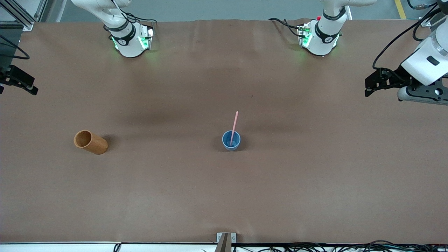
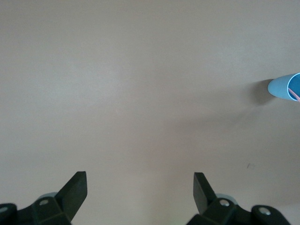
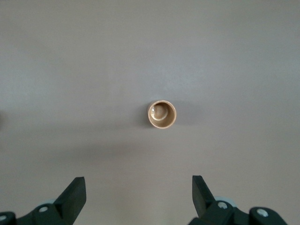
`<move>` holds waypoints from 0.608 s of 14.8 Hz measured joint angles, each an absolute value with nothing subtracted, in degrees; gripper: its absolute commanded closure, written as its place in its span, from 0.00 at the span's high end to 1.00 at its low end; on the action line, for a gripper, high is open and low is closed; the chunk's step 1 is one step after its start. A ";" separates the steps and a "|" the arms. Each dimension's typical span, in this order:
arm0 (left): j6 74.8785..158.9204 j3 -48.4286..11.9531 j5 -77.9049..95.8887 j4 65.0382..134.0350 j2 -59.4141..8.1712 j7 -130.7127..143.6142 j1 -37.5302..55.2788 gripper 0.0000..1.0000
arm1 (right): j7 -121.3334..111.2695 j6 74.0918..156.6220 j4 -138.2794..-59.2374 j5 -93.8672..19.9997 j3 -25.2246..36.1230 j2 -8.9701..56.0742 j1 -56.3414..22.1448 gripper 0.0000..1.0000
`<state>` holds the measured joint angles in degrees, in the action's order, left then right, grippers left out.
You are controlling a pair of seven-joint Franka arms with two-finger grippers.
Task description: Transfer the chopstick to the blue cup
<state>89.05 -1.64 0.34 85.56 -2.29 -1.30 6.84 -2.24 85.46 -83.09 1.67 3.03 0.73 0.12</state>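
The blue cup (image 1: 231,140) stands upright near the middle of the table. One pale-pink chopstick (image 1: 235,125) stands in it, its lower end inside and its upper end leaning toward the robots' bases. The cup (image 2: 281,87) and a sliver of the chopstick (image 2: 295,95) also show at the edge of the left wrist view. My left gripper (image 1: 367,85) is open and empty, held up at the left arm's end of the table. My right gripper (image 1: 29,87) is open and empty at the right arm's end. Both wrist views show the fingers spread, left (image 2: 140,180) and right (image 3: 138,183).
An orange-brown cylinder cup (image 1: 91,142) stands toward the right arm's end of the table, level with the blue cup. Seen from above in the right wrist view (image 3: 162,114), it holds nothing. Brown cloth (image 1: 224,196) covers the table.
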 measured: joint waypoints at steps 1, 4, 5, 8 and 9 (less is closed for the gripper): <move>89.05 -1.64 0.34 85.56 -2.29 -1.30 6.84 1.00 | -2.93 85.12 -83.12 1.67 3.02 0.75 0.36 1.00; 89.05 -1.65 0.34 85.56 -2.29 -1.30 6.84 1.00 | -4.16 84.91 -83.13 1.62 3.04 0.77 1.26 1.00; 89.05 -1.65 0.34 85.56 -2.29 -1.30 6.84 1.00 | -4.36 84.91 -83.12 1.52 3.03 0.77 1.34 1.00; 89.05 -1.65 0.34 85.56 -2.29 -1.30 6.84 1.00 | -4.95 85.26 -83.06 0.11 2.71 0.77 1.33 1.00; 89.06 -1.65 0.34 85.56 -2.29 -1.30 6.84 1.00 | -5.00 85.60 -83.04 -0.78 2.61 0.77 1.32 1.00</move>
